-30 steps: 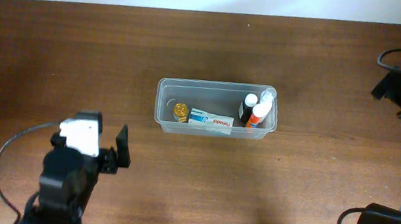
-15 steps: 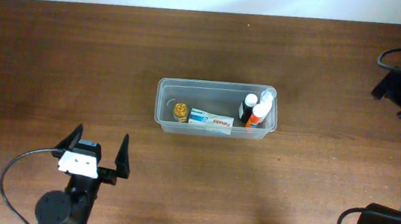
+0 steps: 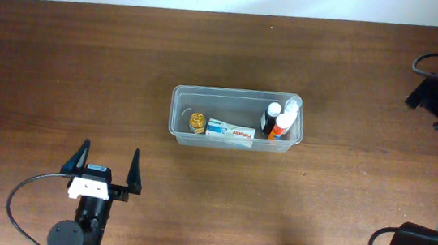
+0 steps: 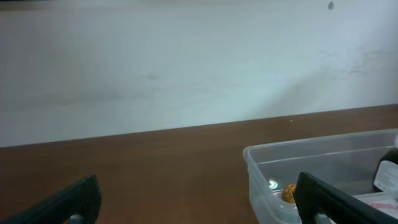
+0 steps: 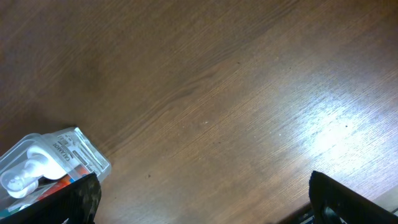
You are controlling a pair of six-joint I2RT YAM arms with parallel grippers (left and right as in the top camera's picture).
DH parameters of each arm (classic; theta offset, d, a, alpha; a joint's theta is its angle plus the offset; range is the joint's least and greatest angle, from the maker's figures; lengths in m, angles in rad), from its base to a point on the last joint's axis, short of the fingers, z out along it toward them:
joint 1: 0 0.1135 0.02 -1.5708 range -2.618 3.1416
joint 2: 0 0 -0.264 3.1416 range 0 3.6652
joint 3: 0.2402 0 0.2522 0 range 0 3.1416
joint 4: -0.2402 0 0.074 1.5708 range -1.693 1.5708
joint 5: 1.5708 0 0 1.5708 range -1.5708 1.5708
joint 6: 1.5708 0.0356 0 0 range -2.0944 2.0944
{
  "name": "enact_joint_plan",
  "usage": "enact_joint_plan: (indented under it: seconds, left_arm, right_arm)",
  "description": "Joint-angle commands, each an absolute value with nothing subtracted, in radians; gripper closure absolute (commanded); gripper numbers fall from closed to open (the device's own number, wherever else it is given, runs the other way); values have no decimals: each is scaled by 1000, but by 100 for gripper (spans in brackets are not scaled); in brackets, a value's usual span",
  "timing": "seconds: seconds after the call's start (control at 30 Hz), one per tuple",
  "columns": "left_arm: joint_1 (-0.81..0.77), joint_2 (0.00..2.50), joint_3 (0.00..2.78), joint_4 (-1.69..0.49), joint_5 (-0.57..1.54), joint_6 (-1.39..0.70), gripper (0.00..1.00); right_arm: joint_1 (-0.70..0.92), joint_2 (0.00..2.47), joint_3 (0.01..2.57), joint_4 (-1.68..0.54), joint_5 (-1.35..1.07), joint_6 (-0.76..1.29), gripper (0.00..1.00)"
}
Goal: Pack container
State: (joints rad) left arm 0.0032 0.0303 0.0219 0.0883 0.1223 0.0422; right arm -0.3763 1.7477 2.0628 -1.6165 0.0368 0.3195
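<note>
My left end effector (image 3: 105,168) is spread and empty at the near left of the surface (image 3: 341,201). My right end effector (image 5: 202,205) is spread and empty too. At mid-surface, the container (image 3: 238,93) holds toothpaste (image 3: 230,130), gold jar (image 3: 196,120) and three bottles (image 3: 278,119). I see nothing loose, so packing looks about done.

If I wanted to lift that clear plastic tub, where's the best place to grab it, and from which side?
Probably by the left end wall of the tub, from above, one finger inside and one outside the rim. That end has only the gold jar inside; the bottles crowd the right end. The open left gripper is nearer.
</note>
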Motion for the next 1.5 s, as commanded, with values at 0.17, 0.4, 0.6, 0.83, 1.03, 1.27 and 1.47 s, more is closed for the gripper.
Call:
enact_joint_plan:
  seconds: [0.17, 0.4, 0.6, 0.83, 1.03, 1.27, 1.47]
  left_arm:
    - [29, 4, 9, -17, 123, 85, 1]
    - [29, 4, 9, -76, 71, 84, 1]
    - [29, 5, 9, -76, 71, 84, 1]
    - [29, 5, 9, -76, 71, 84, 1]
    - [29, 5, 9, -76, 71, 84, 1]
    - [29, 5, 9, -76, 71, 84, 1]
    - [29, 5, 9, -76, 71, 84, 1]
  right_arm:
    - [-381, 1742, 2075, -1615, 42, 331, 2]
    - [-381, 1742, 2075, -1615, 42, 331, 2]
    - [-381, 1742, 2075, -1615, 42, 331, 2]
    - [-381, 1742, 2075, -1615, 42, 331, 2]
    - [-381, 1742, 2075, -1615, 42, 331, 2]
    - [-381, 1742, 2075, -1615, 42, 331, 1]
    - [-362, 1740, 2075, -1615, 42, 331, 2]
